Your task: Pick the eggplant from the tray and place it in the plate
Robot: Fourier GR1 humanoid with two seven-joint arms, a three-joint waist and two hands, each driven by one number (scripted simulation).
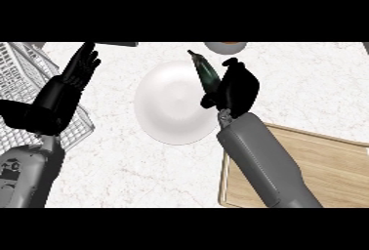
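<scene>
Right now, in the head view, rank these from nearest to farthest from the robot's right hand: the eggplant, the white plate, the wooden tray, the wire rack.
1. The eggplant: held in the right hand, over the plate's right rim.
2. The white plate: just left of the hand, at centre.
3. The wooden tray: lower right, under the forearm.
4. The wire rack: far left.

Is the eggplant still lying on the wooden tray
No, the right hand is curled round the eggplant above the white plate's right edge, away from the tray.
</scene>
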